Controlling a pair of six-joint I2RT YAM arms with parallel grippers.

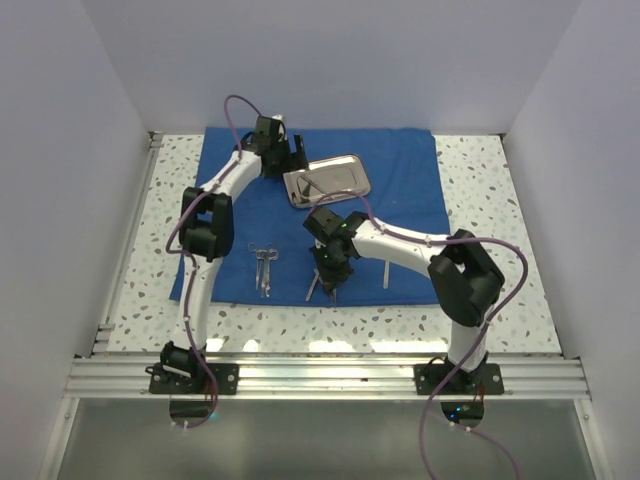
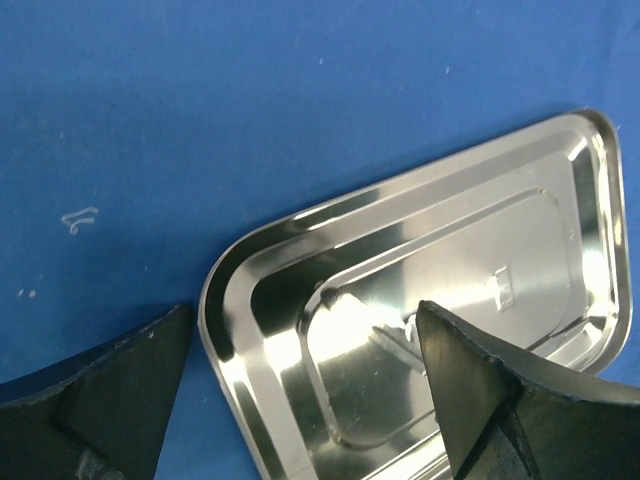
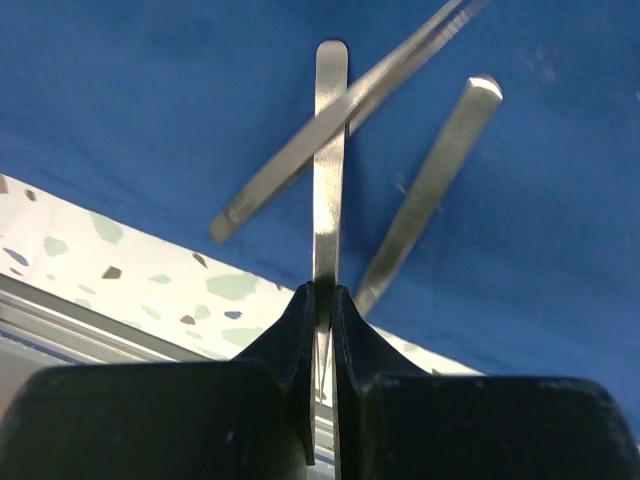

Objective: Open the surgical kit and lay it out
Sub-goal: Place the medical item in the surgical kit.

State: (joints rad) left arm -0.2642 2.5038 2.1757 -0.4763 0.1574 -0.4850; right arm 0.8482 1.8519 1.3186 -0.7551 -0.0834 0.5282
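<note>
A: Where is the kit placed at this moment?

B: The blue cloth (image 1: pixel 400 190) is spread flat on the speckled worktop (image 1: pixel 480 300). The steel tray (image 2: pixel 450 250) is set on the far part of the cloth. The ring-handled forceps (image 1: pixel 264 262) are laid near its front edge, on the left side.

A: And how are the pincers found?

B: The left pincer (image 2: pixel 300 350) is opened wide above one corner of the tray. One finger (image 2: pixel 470 400) is seen over the inside of the tray and the other over the cloth; nothing is held. The right pincer (image 3: pixel 322 300) is closed on a flat steel instrument (image 3: pixel 328 170), taken near its end, low over the front part of the cloth. Two more thin steel pieces (image 3: pixel 430 190) are seen on the cloth beyond it.

A: How are these things expected to handle?

B: The instruments are judged to be stiff, light and very smooth. A thin strip that is gripped at its end can probably be turned or slipped, so the flat faces nearer the middle are preferred. The tray is best taken by its raised rim, one finger inside and one outside. The cloth is soft and can easily be dragged into wrinkles.
</note>
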